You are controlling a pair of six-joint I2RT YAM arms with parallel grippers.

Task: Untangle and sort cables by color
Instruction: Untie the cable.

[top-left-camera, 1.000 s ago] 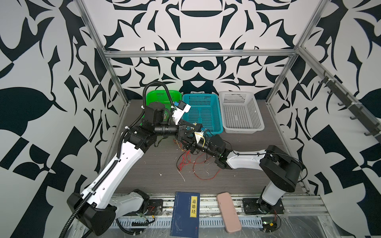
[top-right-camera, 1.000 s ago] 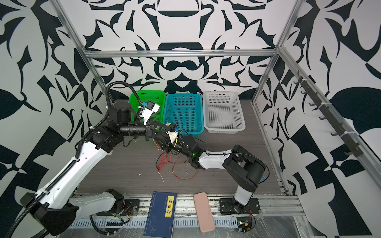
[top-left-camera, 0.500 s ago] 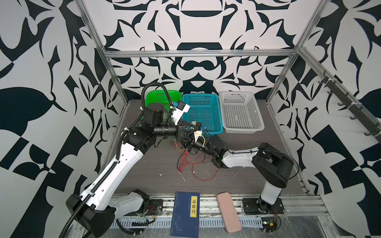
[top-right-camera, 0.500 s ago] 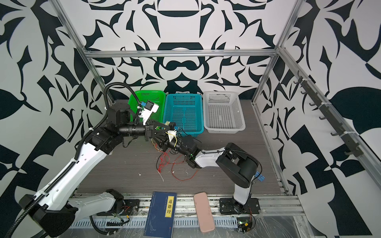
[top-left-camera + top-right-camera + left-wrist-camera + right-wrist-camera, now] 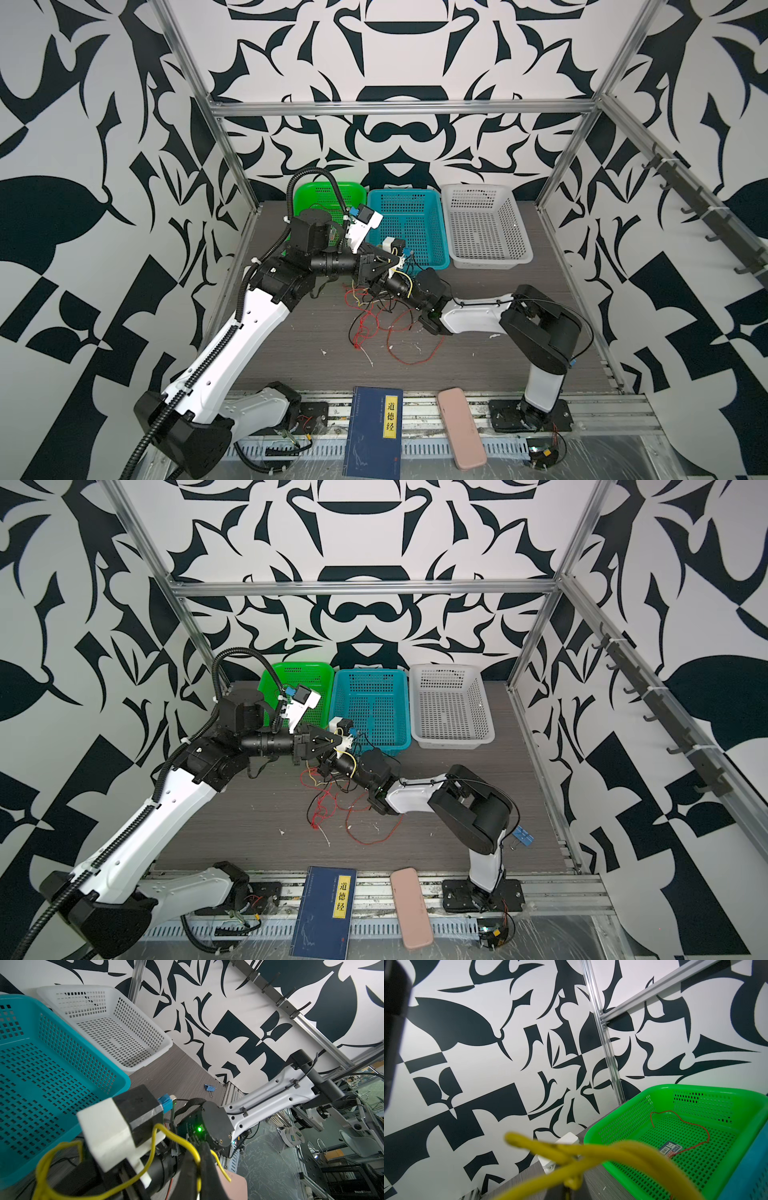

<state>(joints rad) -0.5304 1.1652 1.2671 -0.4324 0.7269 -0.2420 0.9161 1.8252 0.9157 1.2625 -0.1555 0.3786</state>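
Note:
The cables (image 5: 376, 322) lie as a loose tangle of red, black and pale yellow wire on the table's middle, seen in both top views. A yellow cable (image 5: 173, 1137) rises from it between my two grippers. My left gripper (image 5: 397, 263) hovers over the tangle's far side, shut on this yellow cable; the left wrist view shows the dark fingers (image 5: 207, 1169) pinching it. My right gripper (image 5: 372, 286) points at the left one from just beneath it. Blurred yellow strands (image 5: 591, 1152) cross its wrist view and its jaws look shut on them. One red cable (image 5: 683, 1124) lies in the green basket (image 5: 695, 1089).
Along the back wall stand the green basket (image 5: 318, 192), a teal basket (image 5: 403, 194) and a white basket (image 5: 478, 189). A blue book (image 5: 374, 432) and a pink case (image 5: 461, 428) rest on the front rail. A blue binder clip (image 5: 523, 836) lies at the right.
My right gripper has reached in toward the left one and closed on the yellow cable. The left gripper has kept its hold and barely moved.

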